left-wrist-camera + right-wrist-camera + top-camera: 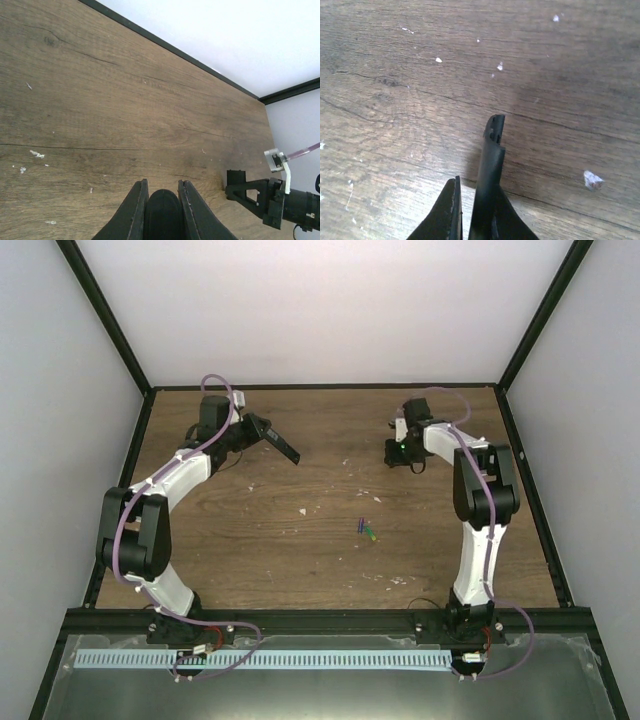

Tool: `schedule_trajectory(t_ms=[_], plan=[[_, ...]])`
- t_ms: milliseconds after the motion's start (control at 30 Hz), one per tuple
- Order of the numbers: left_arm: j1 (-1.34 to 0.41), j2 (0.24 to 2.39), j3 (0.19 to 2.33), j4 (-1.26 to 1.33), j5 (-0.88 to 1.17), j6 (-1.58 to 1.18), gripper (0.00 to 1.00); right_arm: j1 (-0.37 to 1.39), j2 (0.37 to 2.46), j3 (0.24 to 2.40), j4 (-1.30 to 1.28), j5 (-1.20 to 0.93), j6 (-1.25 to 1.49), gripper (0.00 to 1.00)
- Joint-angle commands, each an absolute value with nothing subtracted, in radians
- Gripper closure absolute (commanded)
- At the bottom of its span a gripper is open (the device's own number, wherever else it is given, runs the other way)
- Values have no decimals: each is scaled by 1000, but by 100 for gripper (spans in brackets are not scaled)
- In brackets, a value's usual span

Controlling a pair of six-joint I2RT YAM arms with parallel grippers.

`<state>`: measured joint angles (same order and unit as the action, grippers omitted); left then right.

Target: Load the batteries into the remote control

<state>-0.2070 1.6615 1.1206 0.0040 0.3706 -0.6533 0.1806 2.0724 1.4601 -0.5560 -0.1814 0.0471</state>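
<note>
The black remote control [283, 445] is held by its end in my left gripper [255, 428] above the far left of the table. In the left wrist view its rounded end [162, 215] fills the gap between the closed fingers of the left gripper [162, 185]. The two batteries, one blue-purple [362, 524] and one green [371, 534], lie together on the table's middle, apart from both grippers. My right gripper [400, 453] at the far right holds a thin black cover piece [492, 145] that sticks out past the fingertips of the right gripper [477, 186], against the right finger.
Pale specks of debris [303, 510] are scattered over the wooden table [250, 540]. A black frame edge [320, 387] and white walls close in the back and sides. The right arm [272, 197] shows low at the right of the left wrist view.
</note>
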Motion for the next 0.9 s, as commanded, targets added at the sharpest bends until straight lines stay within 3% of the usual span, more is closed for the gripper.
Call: schedule_trajectory(t_ms=[0,333,867], plan=[[-201,1644,1147,3,372,-652,100,117,2039,1371,-523,-384,88,99],[-202,1624,1124,47,395,-639,100,78,1963,1136,-405,-554,132,98],[-202,1583,1066,67,394,-643,100,47,1770,969,-426,-377,106,61]])
